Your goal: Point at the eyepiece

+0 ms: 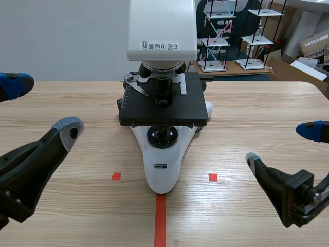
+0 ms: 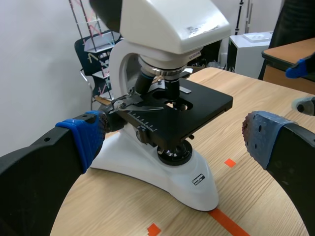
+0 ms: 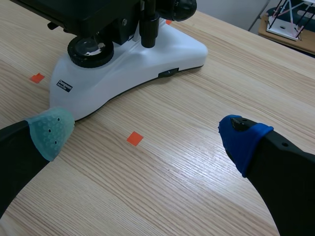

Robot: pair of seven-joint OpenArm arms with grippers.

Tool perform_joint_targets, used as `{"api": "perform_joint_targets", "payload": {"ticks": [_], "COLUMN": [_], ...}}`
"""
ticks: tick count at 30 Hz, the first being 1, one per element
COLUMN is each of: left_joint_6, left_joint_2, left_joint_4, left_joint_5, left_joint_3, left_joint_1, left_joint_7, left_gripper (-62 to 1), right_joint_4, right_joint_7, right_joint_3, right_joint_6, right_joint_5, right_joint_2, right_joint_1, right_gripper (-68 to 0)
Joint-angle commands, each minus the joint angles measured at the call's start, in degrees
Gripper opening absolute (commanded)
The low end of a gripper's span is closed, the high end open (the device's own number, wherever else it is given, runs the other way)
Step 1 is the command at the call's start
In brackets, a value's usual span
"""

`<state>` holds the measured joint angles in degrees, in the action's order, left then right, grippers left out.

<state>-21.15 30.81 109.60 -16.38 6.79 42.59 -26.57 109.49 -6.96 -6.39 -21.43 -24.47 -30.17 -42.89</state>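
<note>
Compound microscope (image 1: 163, 82) standing upright on a pale wooden table (image 1: 257, 113), its white base (image 1: 162, 172) tapering toward the robot and ending just above the orange-red tape line (image 1: 160, 221); two small red squares (image 1: 116, 176) (image 1: 213, 177) lie on the table either side of the base tip. The black stage (image 1: 164, 105) sits level over the base, with the objectives above it and a round lamp lens (image 1: 162, 136) below. The white head (image 1: 162, 23) carries a printed label (image 1: 160, 46) on its front face. The eyepiece (image 2: 106, 12) shows only in the left wrist view, as a dark tube at the top of the head on the side away from the stage, its upper end cut off; the scene view does not reach it. The left gripper (image 1: 43, 105) hangs to the left of the microscope, well apart from it, with its fingers spread wide and nothing between them; seen from its own camera (image 2: 170, 140), the stage and base lie ahead of the open gap. The right gripper (image 1: 281, 145) is low over the table, right of the base, fingers likewise wide apart and holding nothing; from its own camera (image 3: 147, 135) the bare tabletop lies between the pads and the base ahead of them. Neither gripper touches the microscope. Wire-frame racks (image 1: 216, 36) and a cardboard box (image 1: 313, 43) stand beyond the far table edge.
</note>
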Motion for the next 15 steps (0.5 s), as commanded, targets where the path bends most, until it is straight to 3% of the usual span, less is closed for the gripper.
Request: {"api": "perform_joint_targets", "payload": {"ticks": [1, 15], "left_joint_6": [0.0, 0.0], "left_joint_2": [-0.1, -0.2], "left_joint_4": [0.6, 0.6], "left_joint_5": [-0.9, -0.3], "left_joint_3": [0.3, 0.3], "left_joint_1": [0.4, 0.4], "left_joint_7": [0.4, 0.9], "left_gripper": [-2.8, -2.8], "right_joint_4": [0.7, 0.7], "right_joint_7": [-0.9, -0.9], "right_joint_3": [-0.7, -0.7], "right_joint_6": [0.2, 0.2], "right_joint_5": [-0.4, -0.4], "right_joint_2": [-0.5, -0.5], "right_joint_1": [-0.1, -0.1], "right_gripper": [-1.6, -1.6]}}
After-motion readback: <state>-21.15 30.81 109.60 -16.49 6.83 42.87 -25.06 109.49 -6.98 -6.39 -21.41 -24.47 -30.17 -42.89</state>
